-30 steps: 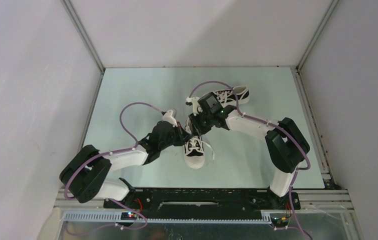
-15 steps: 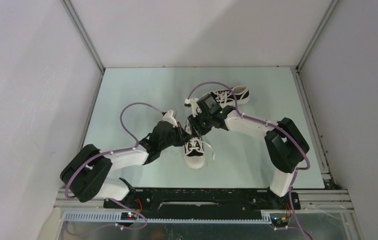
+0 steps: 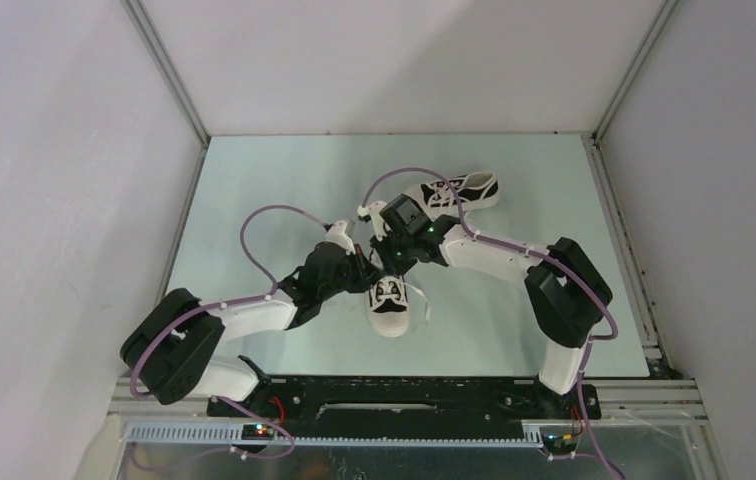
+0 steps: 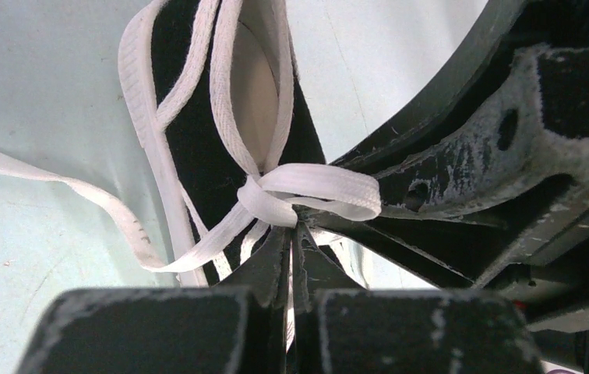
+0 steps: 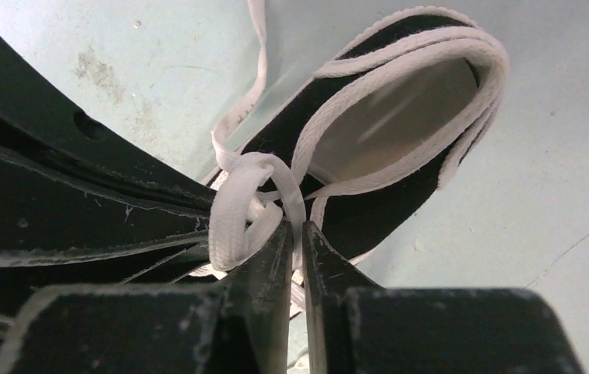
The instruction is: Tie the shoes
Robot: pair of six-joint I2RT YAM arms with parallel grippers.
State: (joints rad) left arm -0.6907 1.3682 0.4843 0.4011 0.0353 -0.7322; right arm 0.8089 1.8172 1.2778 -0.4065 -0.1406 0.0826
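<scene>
Two black canvas sneakers with white toe caps lie on the table. The near shoe (image 3: 390,303) points its toe toward me; the far shoe (image 3: 466,189) stands upright at the back. My left gripper (image 3: 364,268) and right gripper (image 3: 386,258) meet over the near shoe's tongue. In the left wrist view my left gripper (image 4: 294,227) is shut on a white lace loop (image 4: 319,191) at the knot over the black upper (image 4: 198,148). In the right wrist view my right gripper (image 5: 296,226) is shut on a white lace loop (image 5: 233,210) beside the shoe opening (image 5: 389,117).
A loose lace end (image 4: 50,178) trails over the pale green table (image 3: 254,180) to the shoe's left. Another lace tail (image 3: 421,303) lies right of the near shoe. Grey walls (image 3: 54,200) enclose the table on three sides.
My right arm has shifted left and a little nearer, turning its gripper in place over the near shoe. The far shoe shows more fully. The left arm has hardly moved.
</scene>
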